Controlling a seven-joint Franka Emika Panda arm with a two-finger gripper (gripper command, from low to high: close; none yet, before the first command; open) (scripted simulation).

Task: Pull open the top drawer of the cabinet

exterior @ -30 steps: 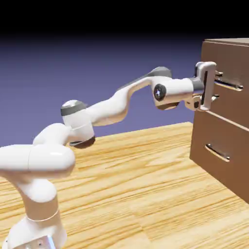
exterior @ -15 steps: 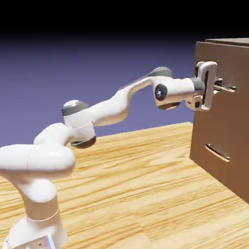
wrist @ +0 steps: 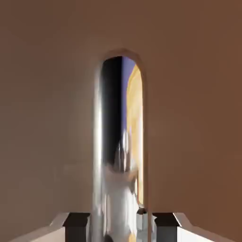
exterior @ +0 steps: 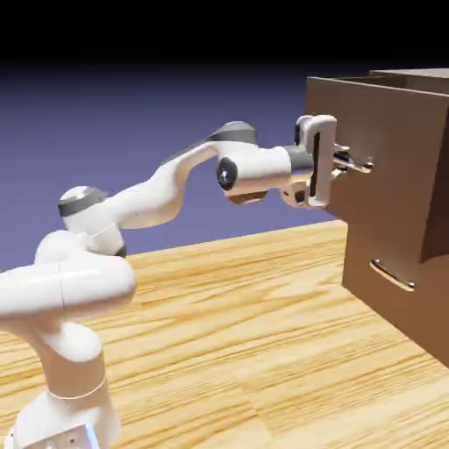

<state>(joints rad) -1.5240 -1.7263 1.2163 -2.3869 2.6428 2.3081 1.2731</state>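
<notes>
Gripper [exterior: 344, 163] closed on the silver handle [wrist: 120, 156] of the top drawer [exterior: 377, 149]. Top drawer pulled well out from the cabinet [exterior: 419, 289], far past the lower drawer front [exterior: 395, 281].

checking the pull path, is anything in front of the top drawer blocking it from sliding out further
Nothing visible does. The pincer is shut on the handle of the top drawer, which already juts out of the cabinet. Only bare table lies ahead of it, besides the arm itself.
</notes>
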